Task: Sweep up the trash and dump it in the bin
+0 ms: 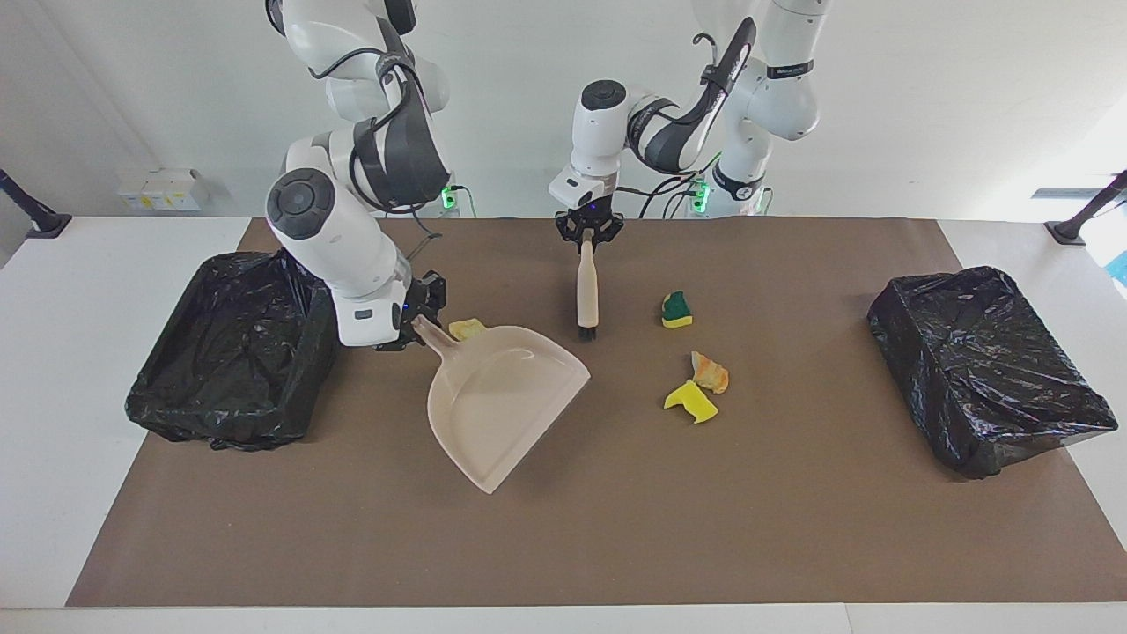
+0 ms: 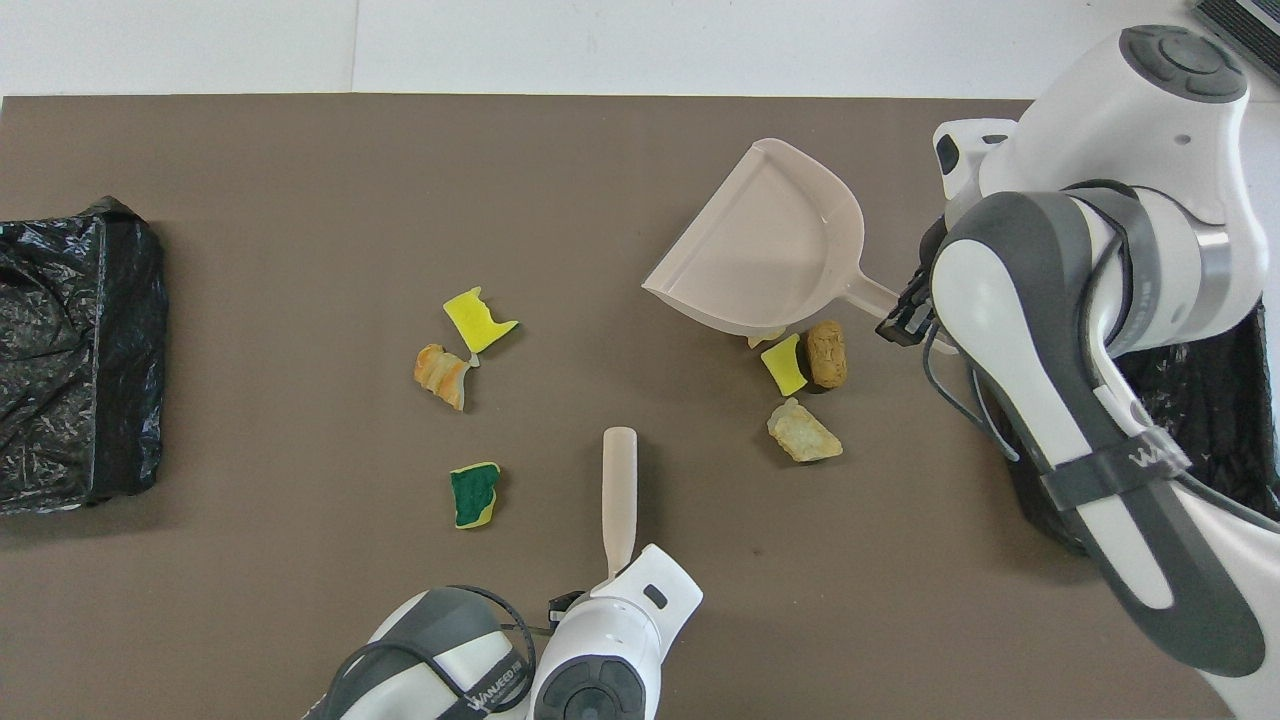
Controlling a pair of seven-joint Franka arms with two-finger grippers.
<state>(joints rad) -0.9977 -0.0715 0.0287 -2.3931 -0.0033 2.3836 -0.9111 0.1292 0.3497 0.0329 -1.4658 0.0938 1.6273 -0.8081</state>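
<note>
A smooth beige plastic dustpan (image 1: 497, 401), flat-floored with a low raised rim, is held by its tapered handle in the right gripper (image 1: 412, 321), which is closed on the handle beside the bin (image 1: 238, 348) at the right arm's end of the table. The pan is tilted in the air, its wide mouth pointing away from the robots.

A small brush (image 1: 586, 291) with a rounded pale handle and a short dark bristle tip is gripped at one end by the left gripper (image 1: 587, 236), whose fingers are shut on it; the brush is held roughly level over the brown mat (image 1: 792, 528).

The trash (image 2: 806, 395) lies on the mat in two loose groups of rough, porous chunks. Near the dustpan's handle are a tan lump, a yellow wedge and an orange-brown nugget touching it, with a fourth piece partly hidden under the pan's edge. Toward the left arm's end lie a jagged yellow piece, an orange chunk just beside it, and a green-and-yellow sponge piece (image 1: 676, 310) nearer the robots. Both bins are lined with crinkled, glossy black plastic; the second bin (image 1: 986, 370) stands at the left arm's end.
</note>
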